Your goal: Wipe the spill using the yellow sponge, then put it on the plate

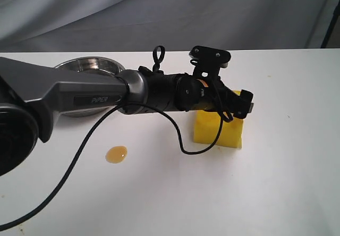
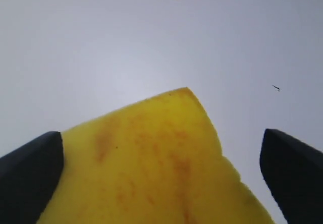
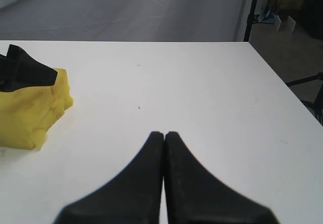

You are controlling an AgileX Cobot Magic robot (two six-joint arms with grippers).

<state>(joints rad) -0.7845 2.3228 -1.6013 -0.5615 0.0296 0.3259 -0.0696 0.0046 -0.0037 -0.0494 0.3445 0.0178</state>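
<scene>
At the far left of the exterior view, the left arm (image 1: 79, 95) stretches across the white bench (image 1: 292, 167). Behind it sits the plate (image 1: 87, 64), a round shiny steel dish. Only its far rim, a sliver of its near rim and a strip of its inside show, and that strip is bare metal. The arm hides the rest, so I cannot tell what the plate holds.

In front of the arm, the spill (image 1: 116, 154) lies on the bench as a small glossy amber blob, well apart from both plate and sponge. A black cable (image 1: 180, 135) loops down from the arm between them.

Further right, the yellow sponge (image 1: 218, 129) rests on the bench, outside the plate. The left pincer (image 1: 241, 104) hangs over its top. In the left wrist view its jaws stand released and wide, one black finger (image 2: 30, 171) at each side. The sponge's orange-stained top face lies between them. I cannot tell whether they touch it.

The right pincer (image 3: 164, 135) is clenched, its tips pressed together on nothing, over bare bench well right of the sponge.
</scene>
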